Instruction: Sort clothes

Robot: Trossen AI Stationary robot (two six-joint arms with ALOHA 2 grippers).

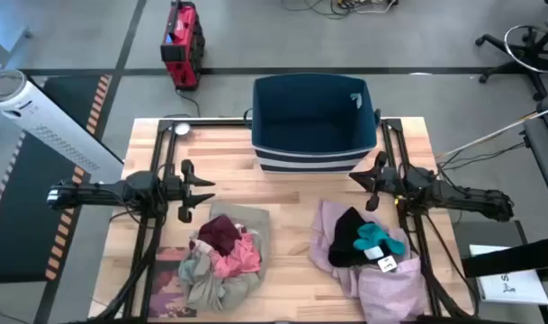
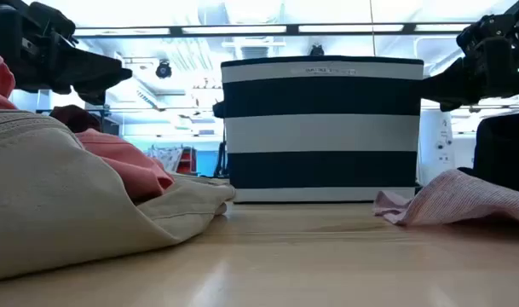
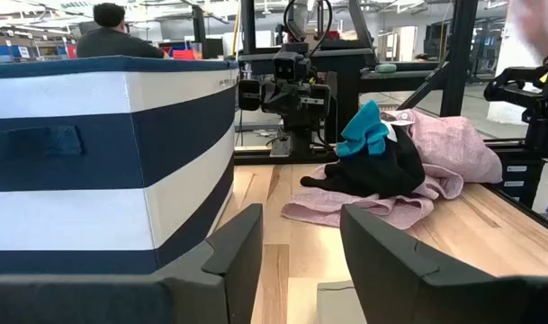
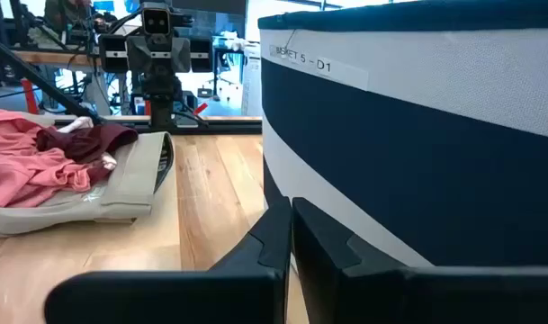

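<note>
Both arms lie level over the wooden worktop [image 1: 291, 193]: left tool [image 1: 189, 187] at centre-left, fingers partly open, right tool [image 1: 371, 180] at centre-right, fingers pressed together, both empty. Maroon and pink clothes [image 1: 227, 247] sit lower left, the lilac-pink pile [image 1: 368, 261] lower right, the striped bin [image 1: 314, 121] at top centre.

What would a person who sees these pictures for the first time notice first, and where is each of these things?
The striped navy and white basket stands empty at the far middle of the table. Two heaps of clothes lie nearer: a maroon garment and a pink garment on khaki fabric by the left arm, and a black garment with a teal piece on lilac fabric by the right arm. The left gripper and the right gripper hover beside the basket.
</note>
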